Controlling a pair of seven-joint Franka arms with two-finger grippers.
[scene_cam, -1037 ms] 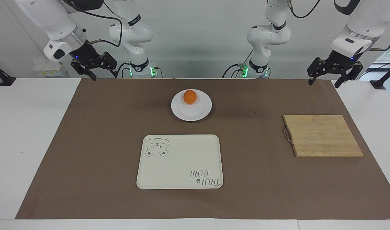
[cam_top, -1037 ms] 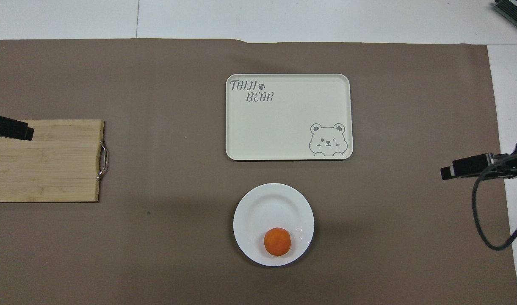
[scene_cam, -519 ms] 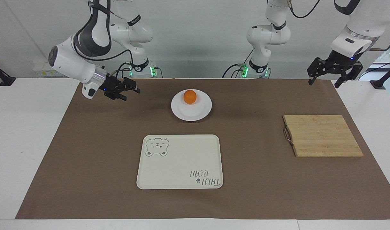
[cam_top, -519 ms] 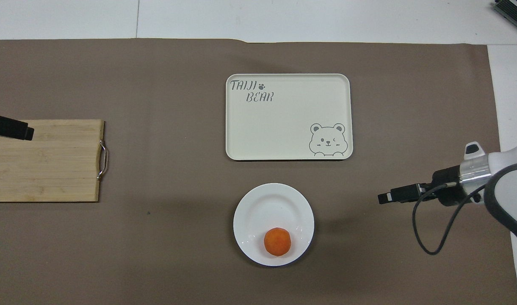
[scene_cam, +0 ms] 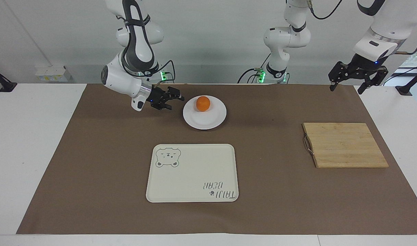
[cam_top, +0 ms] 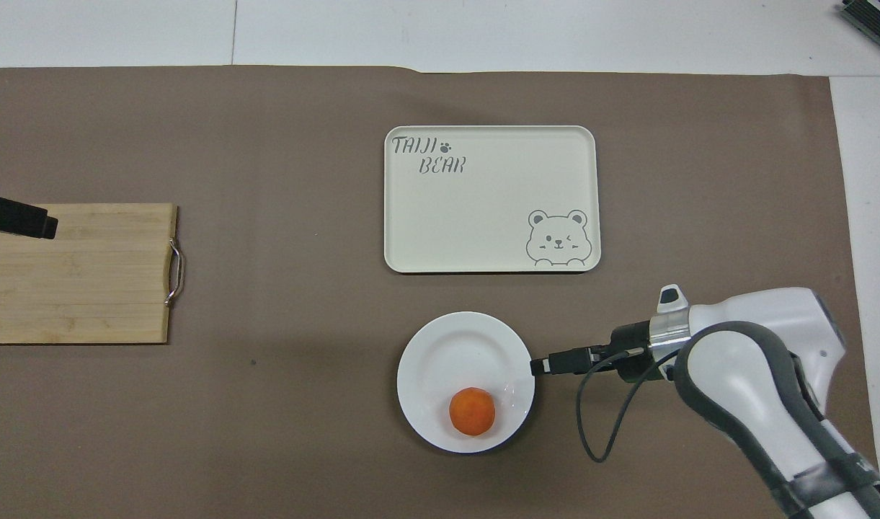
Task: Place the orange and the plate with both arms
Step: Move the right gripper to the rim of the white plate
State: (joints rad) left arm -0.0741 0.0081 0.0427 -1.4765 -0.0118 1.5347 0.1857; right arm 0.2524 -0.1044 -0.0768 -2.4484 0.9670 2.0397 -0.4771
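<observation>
1. The right gripper point(scene_cam: 176, 99) is low over the worktop point(scene_cam: 109, 153), just beside the rim of the plate point(scene_cam: 203, 119), with its jaws wide apart and nothing in them.
2. The orange point(scene_cam: 203, 103) lies on the plate, near this gripper.
3. The left gripper point(scene_cam: 348, 83) waits with its jaws wide apart and nothing in them, high over the wooden board point(scene_cam: 345, 145).

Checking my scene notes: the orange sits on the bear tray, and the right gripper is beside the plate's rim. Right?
Not quite. The overhead view shows the orange on the plate, not the bear tray. The right gripper is beside the plate's rim.
</observation>
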